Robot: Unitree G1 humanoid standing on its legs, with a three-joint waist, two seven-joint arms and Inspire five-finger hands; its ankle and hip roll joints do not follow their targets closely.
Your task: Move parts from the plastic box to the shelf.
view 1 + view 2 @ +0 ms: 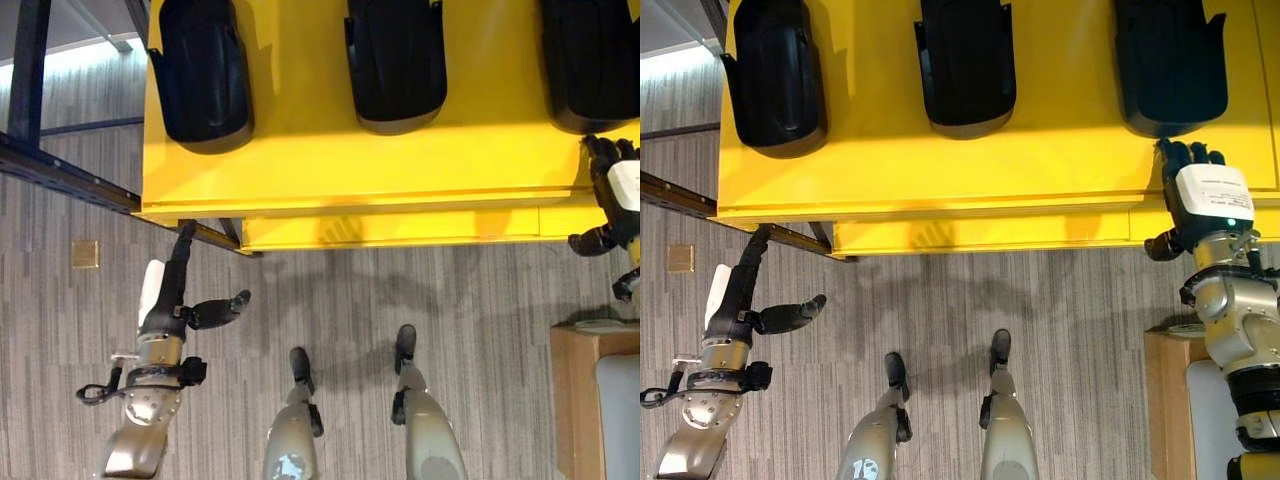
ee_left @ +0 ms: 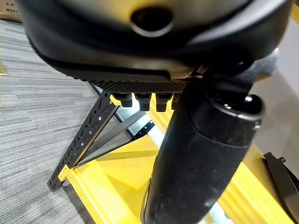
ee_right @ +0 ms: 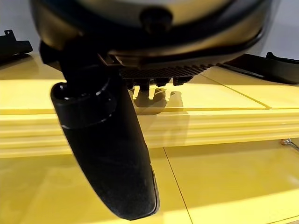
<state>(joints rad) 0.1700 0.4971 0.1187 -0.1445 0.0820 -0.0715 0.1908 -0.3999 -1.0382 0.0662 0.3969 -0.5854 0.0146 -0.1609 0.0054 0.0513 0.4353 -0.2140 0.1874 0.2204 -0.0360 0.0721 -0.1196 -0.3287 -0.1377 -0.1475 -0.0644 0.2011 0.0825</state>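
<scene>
The two eye views are looking straight down from the robot's head, side by side, both taking in the yellow shelf (image 1: 350, 160) with its three black parts (image 1: 965, 65) and the grey floor (image 1: 450, 290) below. The left wrist view is peering from very close along the left hand (image 2: 201, 154) towards the shelf's lower edge and its black brace (image 2: 84, 140). The right wrist view is looking along the right hand (image 3: 107, 154) across the shelf's top.
</scene>
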